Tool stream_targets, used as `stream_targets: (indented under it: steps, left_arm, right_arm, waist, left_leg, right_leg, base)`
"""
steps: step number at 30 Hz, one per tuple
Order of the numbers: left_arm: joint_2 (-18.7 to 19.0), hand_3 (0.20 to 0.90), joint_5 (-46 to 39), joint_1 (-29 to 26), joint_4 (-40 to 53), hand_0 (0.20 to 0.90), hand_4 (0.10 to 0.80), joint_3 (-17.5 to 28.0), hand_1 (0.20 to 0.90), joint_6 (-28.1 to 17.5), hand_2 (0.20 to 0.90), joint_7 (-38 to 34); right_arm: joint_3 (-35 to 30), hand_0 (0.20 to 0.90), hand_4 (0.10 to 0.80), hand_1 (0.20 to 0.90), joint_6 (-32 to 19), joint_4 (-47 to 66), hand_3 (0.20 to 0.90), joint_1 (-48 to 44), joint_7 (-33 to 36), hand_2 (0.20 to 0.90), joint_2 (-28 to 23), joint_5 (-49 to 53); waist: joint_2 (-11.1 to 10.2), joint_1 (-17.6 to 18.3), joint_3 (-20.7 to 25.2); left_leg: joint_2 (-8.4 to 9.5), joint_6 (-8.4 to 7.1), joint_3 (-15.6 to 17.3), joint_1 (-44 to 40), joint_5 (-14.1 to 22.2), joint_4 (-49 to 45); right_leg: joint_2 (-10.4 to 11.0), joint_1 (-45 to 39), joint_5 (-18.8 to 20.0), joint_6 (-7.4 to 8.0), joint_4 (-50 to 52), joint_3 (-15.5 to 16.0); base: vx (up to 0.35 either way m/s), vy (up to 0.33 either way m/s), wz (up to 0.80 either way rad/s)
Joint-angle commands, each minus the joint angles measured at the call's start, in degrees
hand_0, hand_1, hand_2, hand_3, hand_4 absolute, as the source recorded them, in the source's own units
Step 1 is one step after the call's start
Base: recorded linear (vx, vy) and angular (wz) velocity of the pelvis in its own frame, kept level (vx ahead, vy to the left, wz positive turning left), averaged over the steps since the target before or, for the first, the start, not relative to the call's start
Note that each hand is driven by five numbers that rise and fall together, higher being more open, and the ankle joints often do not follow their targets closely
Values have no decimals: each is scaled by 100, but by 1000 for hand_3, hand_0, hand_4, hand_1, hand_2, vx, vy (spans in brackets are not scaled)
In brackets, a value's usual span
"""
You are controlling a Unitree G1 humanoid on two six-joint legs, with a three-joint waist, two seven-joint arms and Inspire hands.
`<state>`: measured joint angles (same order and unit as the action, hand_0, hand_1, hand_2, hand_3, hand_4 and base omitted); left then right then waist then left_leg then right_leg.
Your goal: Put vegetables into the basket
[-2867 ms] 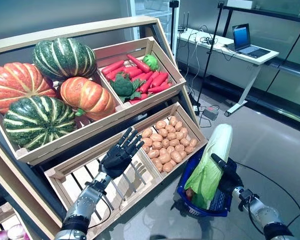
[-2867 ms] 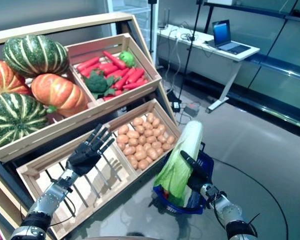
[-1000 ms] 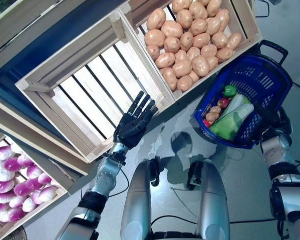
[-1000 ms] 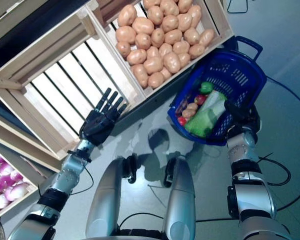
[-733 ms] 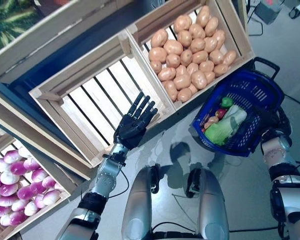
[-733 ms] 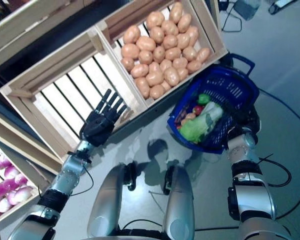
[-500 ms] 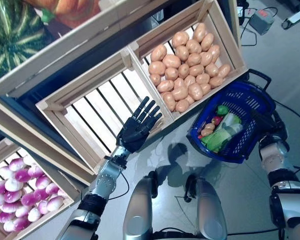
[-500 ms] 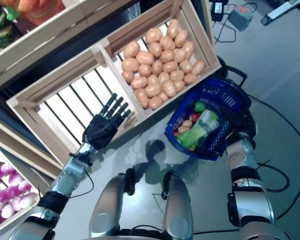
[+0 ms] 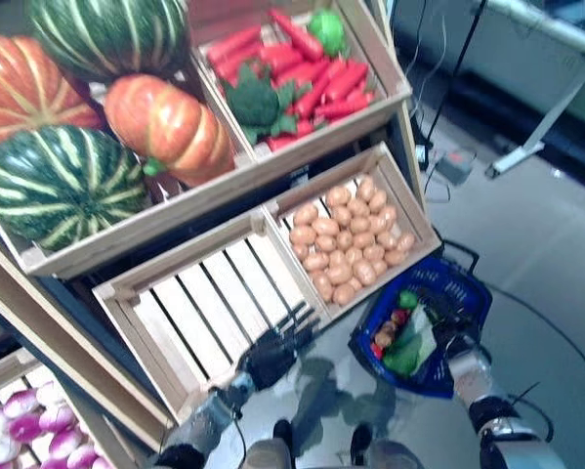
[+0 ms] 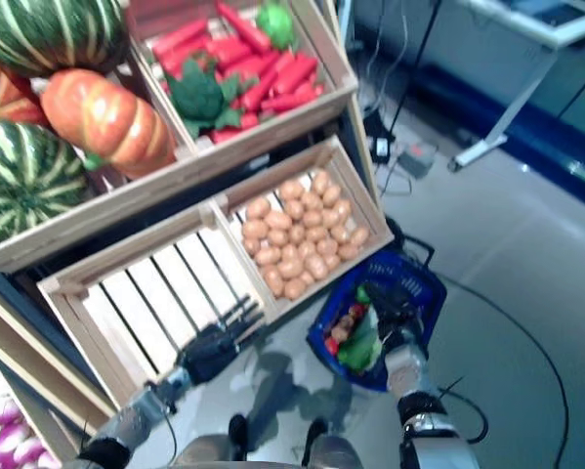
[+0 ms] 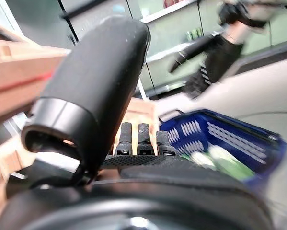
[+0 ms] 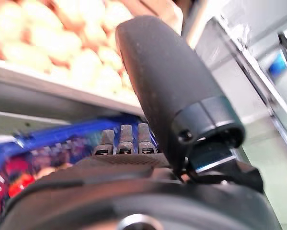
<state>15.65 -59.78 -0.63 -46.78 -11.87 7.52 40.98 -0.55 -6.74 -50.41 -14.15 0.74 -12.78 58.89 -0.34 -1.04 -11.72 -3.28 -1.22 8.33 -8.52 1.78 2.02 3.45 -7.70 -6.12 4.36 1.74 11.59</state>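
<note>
A blue basket (image 9: 465,290) stands on the floor below the potato crate. In it lie a pale green cabbage (image 9: 409,350), a small green pepper (image 9: 407,299) and some red and tan pieces. My right hand (image 9: 458,337) is at the basket's near right rim, its fingers (image 12: 121,139) straight over the blue mesh with nothing in them. To the left of the basket, my left hand (image 9: 271,354) is open in front of the empty slatted crate (image 9: 204,313), holding nothing; its wrist view shows the basket (image 11: 215,134) past the fingers.
A wooden stand rises on the left: potatoes (image 9: 351,244) in the lower right crate, pumpkins (image 9: 160,122) and red peppers with broccoli (image 9: 292,68) above, purple onions (image 9: 19,430) at the bottom left. A white desk's leg (image 9: 536,137) stands at the far right.
The camera has tilted up, so the upper crates show again. The cabbage, upright at my right hand 2.9 s ago, lies in the basket. Both hands have moved down.
</note>
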Motion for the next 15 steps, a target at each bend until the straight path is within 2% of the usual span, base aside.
stream_targets:
  steps: [1, 4, 9, 13, 15]
  left_arm:
    - [-180, 900, 276, -99, -190, 900, 800, 8, 900, -87, 900, 248]
    - [-177, 900, 726, -12, -545, 900, 800, 25, 900, -194, 900, 103]
    - [-207, 900, 1410, 10, -946, 900, 800, -84, 900, -292, 900, -217]
    - [-307, 900, 2187, -15, -1486, 900, 800, -186, 900, -434, 900, -497]
    - [-400, 900, 2582, -44, -1778, 900, 800, -230, 900, -564, 900, -696]
  right_arm:
    - [188, 900, 800, 900, -432, 373, 900, 123, -519, 900, 23, -189]
    - [412, 900, 800, 900, -357, 352, 900, 464, -616, 900, 225, -476]
    - [687, 900, 800, 900, 67, 90, 900, 817, -739, 900, 398, -948]
    - [863, 900, 800, 900, 392, -270, 900, 1033, -919, 900, 552, -863]
    - [1030, 900, 800, 900, 359, -465, 900, 1088, -984, 900, 612, -1287]
  waist:
    - [-11, -15, 476]
    - [-21, 51, 576]
    - [10, 156, 634]
    - [26, 216, 634]
    - [39, 228, 624]
  left_leg:
    - [254, 176, 115, -88, 217, 298]
    - [261, 170, 168, -101, 253, 298]
    - [287, 205, 167, -136, 288, 298]
    - [314, 229, 143, -158, 303, 298]
    - [329, 242, 111, -156, 311, 298]
  right_leg:
    - [-163, -82, 417, -277, -594, -190]
    - [-165, -109, 442, -252, -674, -191]
    - [-165, -173, 418, -237, -674, -199]
    - [-165, -221, 387, -233, -674, -182]
    - [-164, -233, 363, -244, -674, -174]
  base:
    - [37, 16, 7]
    - [13, 15, 4]
    - [30, 38, 0]
    - [36, 35, 2]
    - [22, 31, 4]
